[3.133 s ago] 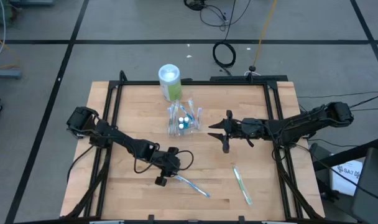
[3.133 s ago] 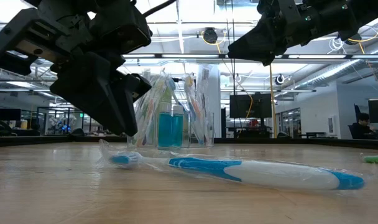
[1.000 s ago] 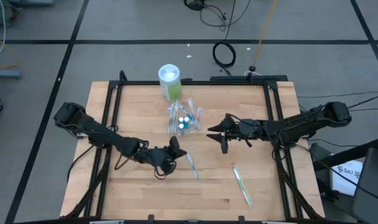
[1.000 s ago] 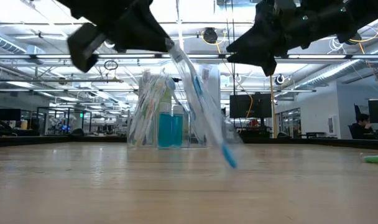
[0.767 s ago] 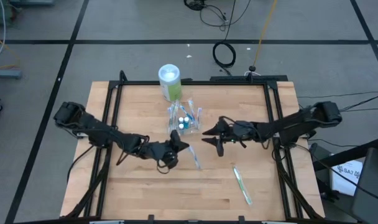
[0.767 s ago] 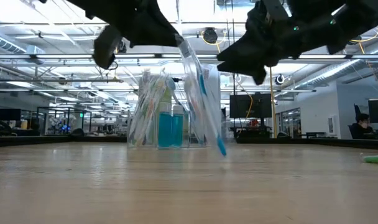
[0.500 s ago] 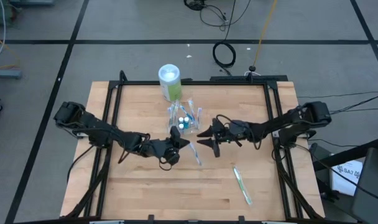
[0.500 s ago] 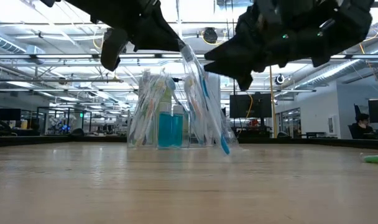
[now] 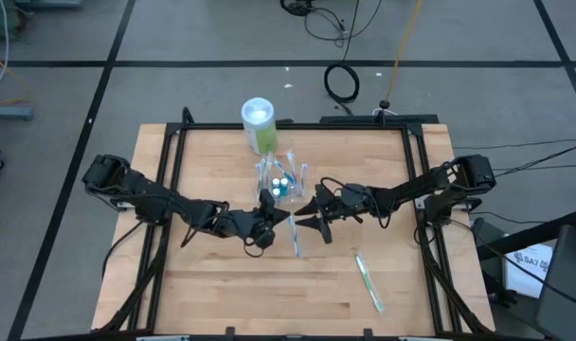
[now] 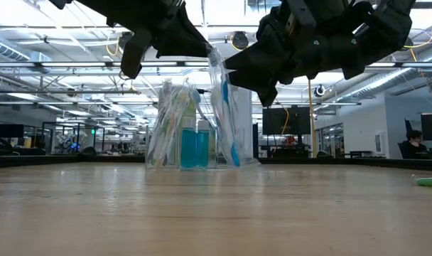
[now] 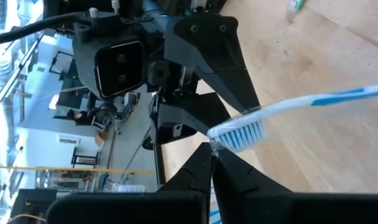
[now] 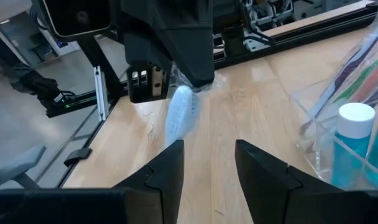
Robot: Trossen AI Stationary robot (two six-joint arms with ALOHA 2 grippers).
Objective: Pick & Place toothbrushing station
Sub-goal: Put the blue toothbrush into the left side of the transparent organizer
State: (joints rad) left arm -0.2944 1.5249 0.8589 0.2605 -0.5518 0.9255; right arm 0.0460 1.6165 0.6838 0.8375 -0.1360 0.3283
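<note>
A blue-and-white toothbrush (image 9: 294, 239) in a clear wrapper hangs over the table's middle from my shut left gripper (image 9: 280, 218). Its handle end (image 10: 235, 158) points down, just in front of the clear container (image 9: 281, 182). That container holds several toothbrushes and teal white-capped tubes (image 12: 354, 134). My right gripper (image 9: 305, 214) faces the left one, open. Its two fingers (image 12: 167, 167) stop just short of the brush head (image 12: 179, 119) and touch nothing. My left gripper pinches the clear wrapper's end (image 11: 214, 147) beside the brush head (image 11: 240, 134) between its two fingertips. The fingers come from the table's left, slanting slightly down. The toothbrush hangs below them, tilted, and is lifted clear of the table.
A tall green-and-white canister (image 9: 258, 123) stands behind the container near the far edge. A green wrapped toothbrush (image 9: 369, 281) lies flat on the wood at the near right. Black frame rails (image 9: 419, 180) run along the table's sides.
My left gripper has carried the toothbrush a little toward the far right, closer to the container, and the brush now hangs steeper. My right gripper has come down and toward the table's left, up to the brush head, and its fingers have stayed open.
</note>
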